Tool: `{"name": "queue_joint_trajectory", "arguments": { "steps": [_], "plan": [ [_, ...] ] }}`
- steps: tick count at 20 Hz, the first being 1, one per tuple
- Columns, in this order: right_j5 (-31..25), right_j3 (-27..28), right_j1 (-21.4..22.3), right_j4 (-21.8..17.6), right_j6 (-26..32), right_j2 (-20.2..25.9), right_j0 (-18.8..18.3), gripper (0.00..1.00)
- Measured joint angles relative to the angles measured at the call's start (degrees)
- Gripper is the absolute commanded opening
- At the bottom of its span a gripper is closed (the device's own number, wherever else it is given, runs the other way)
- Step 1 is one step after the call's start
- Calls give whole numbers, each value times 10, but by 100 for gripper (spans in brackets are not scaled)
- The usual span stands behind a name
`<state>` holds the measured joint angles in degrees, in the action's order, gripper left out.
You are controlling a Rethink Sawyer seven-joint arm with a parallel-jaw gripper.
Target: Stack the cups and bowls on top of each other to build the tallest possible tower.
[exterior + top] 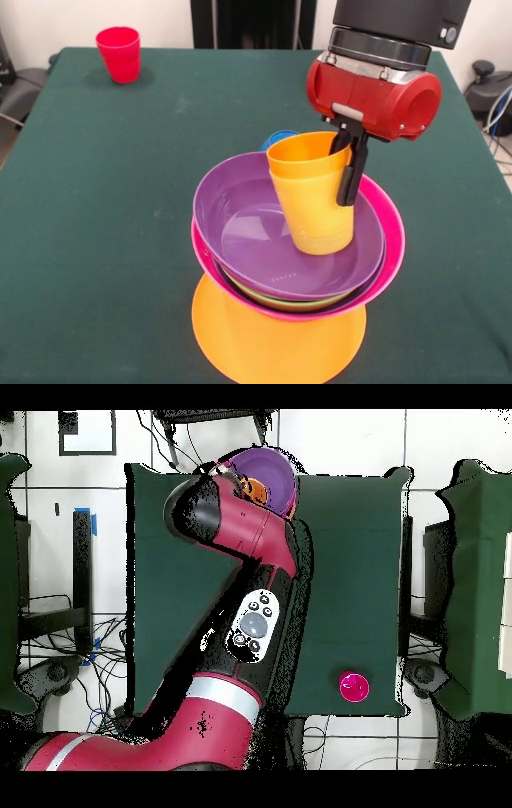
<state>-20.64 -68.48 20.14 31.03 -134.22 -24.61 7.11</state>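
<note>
The gripper pinches the rim of the orange cups, nested and standing in the purple bowl atop the tower right below it. Likely next: let go and lift straight up; the red cup waits far away.

Your front camera sits close, looking down across the dark green table. Your overhead camera looks straight down from high up; both share that table.
</note>
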Motion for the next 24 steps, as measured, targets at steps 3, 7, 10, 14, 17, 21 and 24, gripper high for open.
{"name": "queue_joint_trajectory", "arguments": {
  "steps": [3,7,10,14,17,21,24],
  "plan": [
    [-2,0,1,-3,0,0,0,0],
    [-11,0,5,-13,0,0,0,0],
    [-29,-4,14,-25,0,0,0,0],
    [-46,-11,28,-41,0,0,-3,0],
    [-60,-27,46,-48,0,0,-6,0],
    [-66,-64,78,-57,0,3,-18,0],
    [-66,-85,94,-63,0,6,-26,0]
  ]
}}
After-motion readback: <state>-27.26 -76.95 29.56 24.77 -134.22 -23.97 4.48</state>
